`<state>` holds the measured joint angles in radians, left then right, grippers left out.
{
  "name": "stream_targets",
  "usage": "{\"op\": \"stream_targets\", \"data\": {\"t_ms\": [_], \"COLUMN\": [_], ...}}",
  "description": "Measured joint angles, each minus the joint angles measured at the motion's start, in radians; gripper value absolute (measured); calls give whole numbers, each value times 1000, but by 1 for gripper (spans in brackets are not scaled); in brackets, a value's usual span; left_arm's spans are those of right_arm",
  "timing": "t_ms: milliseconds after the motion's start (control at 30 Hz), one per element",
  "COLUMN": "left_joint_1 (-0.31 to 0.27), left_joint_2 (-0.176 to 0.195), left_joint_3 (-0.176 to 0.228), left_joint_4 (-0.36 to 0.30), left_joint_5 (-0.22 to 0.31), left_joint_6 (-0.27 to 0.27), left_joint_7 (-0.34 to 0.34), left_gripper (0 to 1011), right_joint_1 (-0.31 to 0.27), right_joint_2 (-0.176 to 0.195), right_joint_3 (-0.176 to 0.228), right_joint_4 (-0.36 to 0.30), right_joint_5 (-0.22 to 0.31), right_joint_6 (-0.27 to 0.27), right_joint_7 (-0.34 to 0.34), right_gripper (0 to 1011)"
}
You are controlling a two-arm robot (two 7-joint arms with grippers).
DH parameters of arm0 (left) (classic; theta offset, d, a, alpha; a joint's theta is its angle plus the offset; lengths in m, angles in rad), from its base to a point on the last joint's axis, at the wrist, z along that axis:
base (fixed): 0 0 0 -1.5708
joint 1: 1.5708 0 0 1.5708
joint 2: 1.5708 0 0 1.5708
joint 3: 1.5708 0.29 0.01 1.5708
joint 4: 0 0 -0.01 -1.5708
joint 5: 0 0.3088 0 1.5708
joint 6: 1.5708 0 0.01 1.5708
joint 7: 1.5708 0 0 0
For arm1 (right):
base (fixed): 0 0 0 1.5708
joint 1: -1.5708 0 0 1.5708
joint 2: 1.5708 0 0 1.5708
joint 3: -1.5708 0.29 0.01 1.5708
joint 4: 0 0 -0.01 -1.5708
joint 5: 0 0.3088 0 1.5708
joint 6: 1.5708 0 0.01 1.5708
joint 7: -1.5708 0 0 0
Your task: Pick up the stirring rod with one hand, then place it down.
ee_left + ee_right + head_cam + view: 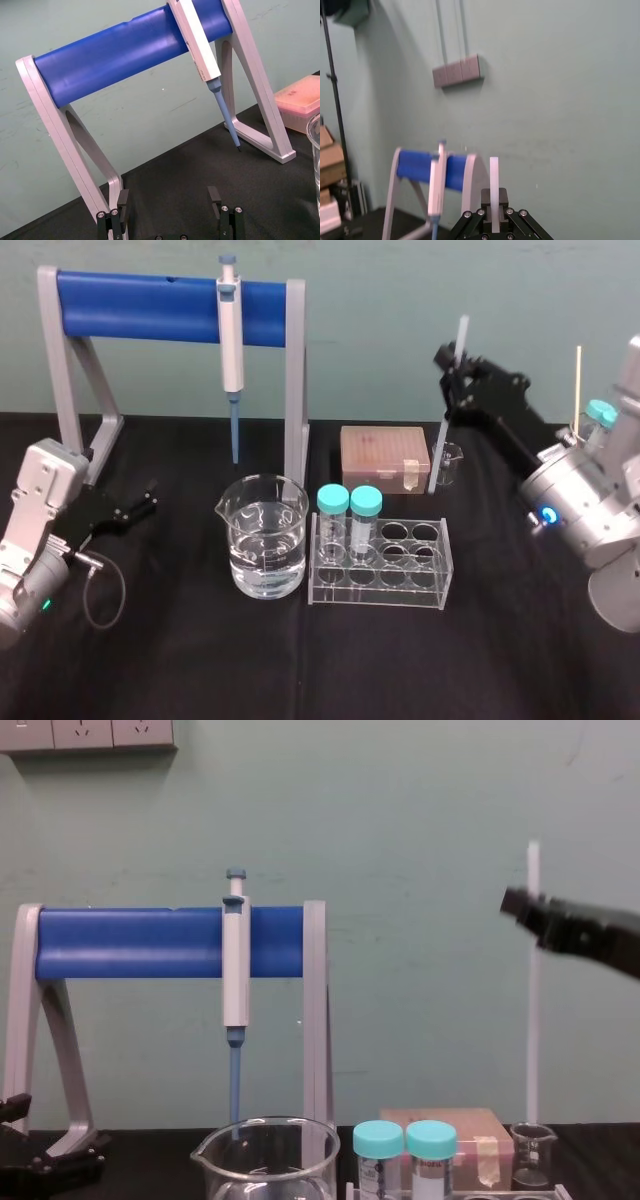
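Right gripper [458, 368] stands high above the table [200, 670]; its jaws are narrow, clamped on the rod [445, 430]; the grip sits on the rod's upper part, with a short length above the jaws and the long remainder below.

Chest view adds what the head view does not: the rod [533, 1020] hangs upright under the gripper [528, 915]; its lower end is level with the rim of the small beaker [532, 1152] directly below; whether the tip is inside the beaker cannot be told. Head view shows that beaker [450, 465] just beside the rod's lower end; a pink box [385, 457] lies below the gripper and to its left.

Right wrist view shows the rod [494, 172] seated between the two jaws of the gripper [494, 200] and projecting past them.

Left gripper [140, 502] lies low over the table, well apart from the rod. Left wrist view shows its fingers [122, 202] wide apart, holding nothing; the stand [125, 55] is ahead of it; the pipette [200, 45] hangs on the stand's blue bar.
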<state>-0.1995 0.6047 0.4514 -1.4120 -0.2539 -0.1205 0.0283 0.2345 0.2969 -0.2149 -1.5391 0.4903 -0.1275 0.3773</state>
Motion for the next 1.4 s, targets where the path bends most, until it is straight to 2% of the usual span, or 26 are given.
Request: {"op": "stream_targets", "data": {"t_ms": [300, 733, 1400], "left_joint_1": [0, 0, 0], "left_joint_2": [0, 0, 0], "left_joint_3": [0, 0, 0], "left_joint_4": [0, 0, 0], "left_joint_5": [0, 0, 0], "left_joint_6": [0, 0, 0], "left_joint_7": [0, 0, 0], "left_gripper": [1000, 1000, 1000], "right_joint_1": [-5, -15, -25], "right_joint_2": [8, 15, 15], "right_joint_3": [20, 20, 22], "right_joint_4": [-51, -56, -62], "right_joint_5": [7, -6, -16], "right_joint_6": [-16, 5, 4], "right_joint_7": [-12, -30, -31], "right_gripper": [74, 74, 74]}}
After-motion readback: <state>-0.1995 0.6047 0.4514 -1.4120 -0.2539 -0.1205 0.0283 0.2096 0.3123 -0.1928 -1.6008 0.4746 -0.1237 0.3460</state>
